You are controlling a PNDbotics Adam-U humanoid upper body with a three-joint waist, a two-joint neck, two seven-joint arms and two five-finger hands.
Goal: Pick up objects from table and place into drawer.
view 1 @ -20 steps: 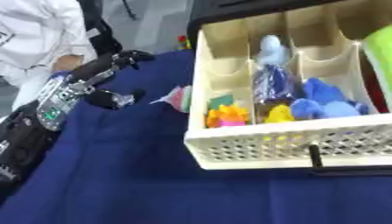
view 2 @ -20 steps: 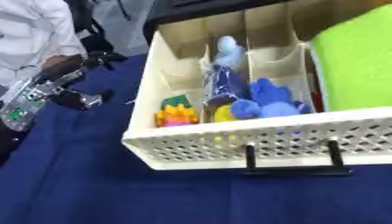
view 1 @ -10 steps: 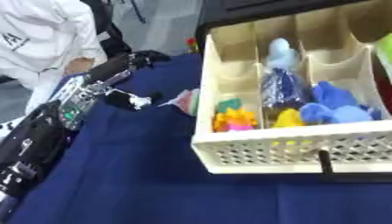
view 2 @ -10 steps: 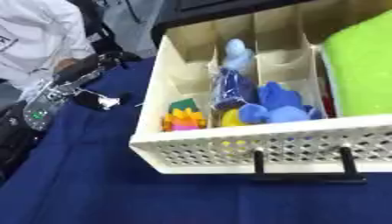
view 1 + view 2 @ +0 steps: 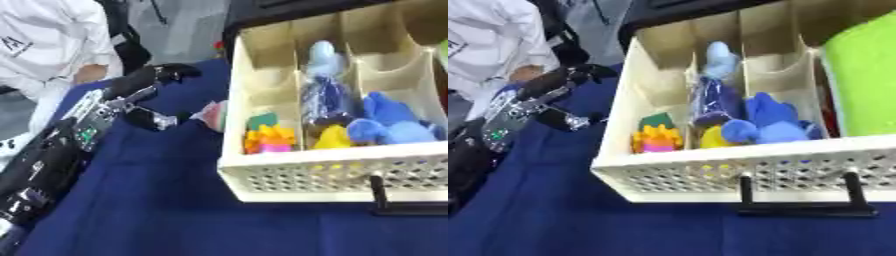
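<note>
A: Start with the drawer (image 5: 297,172)?

B: Cream, perforated front, black handle, open top with dividers. It sits just past the left hand's fingertips, to their right. Inside are a blue plush toy (image 5: 389,125), a dark blue bag (image 5: 325,102), and a yellow-orange-pink toy (image 5: 267,140).

A: And the left hand (image 5: 144,92)?

B: Over the blue tablecloth (image 5: 166,210), fingers partly curled, holding nothing I can make out. The right hand isn't showing.

A: What's left to pick?

B: A small pinkish object (image 5: 213,115), just beyond the fingertips, against the drawer's outer wall. Looks light and probably soft; I'd pinch it from the open side. The wall crowds it, but there's free cloth nearer the hand.
</note>
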